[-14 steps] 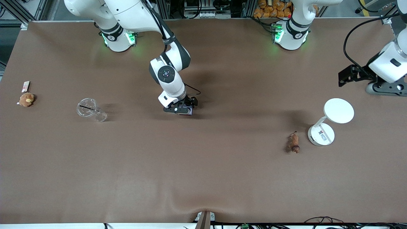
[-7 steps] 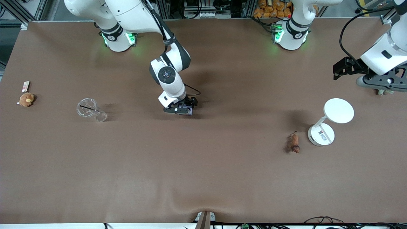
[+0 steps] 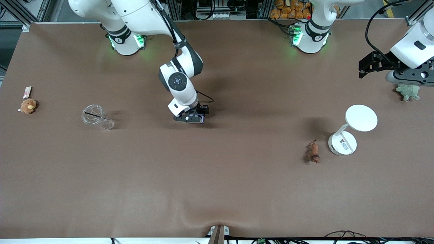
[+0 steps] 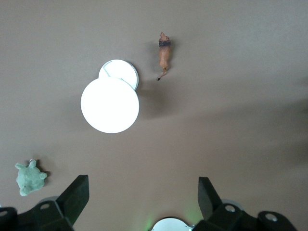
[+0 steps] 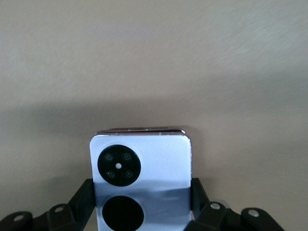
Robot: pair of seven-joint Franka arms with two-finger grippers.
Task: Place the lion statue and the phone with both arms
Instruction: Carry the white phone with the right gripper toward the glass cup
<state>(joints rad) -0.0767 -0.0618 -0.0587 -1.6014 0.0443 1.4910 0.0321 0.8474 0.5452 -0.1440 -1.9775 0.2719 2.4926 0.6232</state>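
Observation:
The pale lavender phone point(image 5: 142, 180) sits between the fingers of my right gripper point(image 5: 142, 204), which is shut on its two sides; its two black camera circles face the wrist camera. In the front view this gripper point(image 3: 191, 118) is low at mid-table, with an edge of the phone point(image 3: 200, 118) showing. The small brown lion statue point(image 3: 313, 152) lies on the table beside the white stand; it also shows in the left wrist view point(image 4: 164, 53). My left gripper point(image 4: 142, 195) is open and empty, high over the left arm's end of the table point(image 3: 407, 76).
A white round-topped stand point(image 3: 352, 128) stands by the lion. A green plush turtle point(image 3: 408, 91) lies under the left hand. A clear glass point(image 3: 96, 117), an orange-brown plush toy point(image 3: 28, 105) and a small card point(image 3: 27, 91) lie toward the right arm's end.
The left arm has swung away from the front camera, uncovering the green turtle. The right gripper has shifted slightly at the phone.

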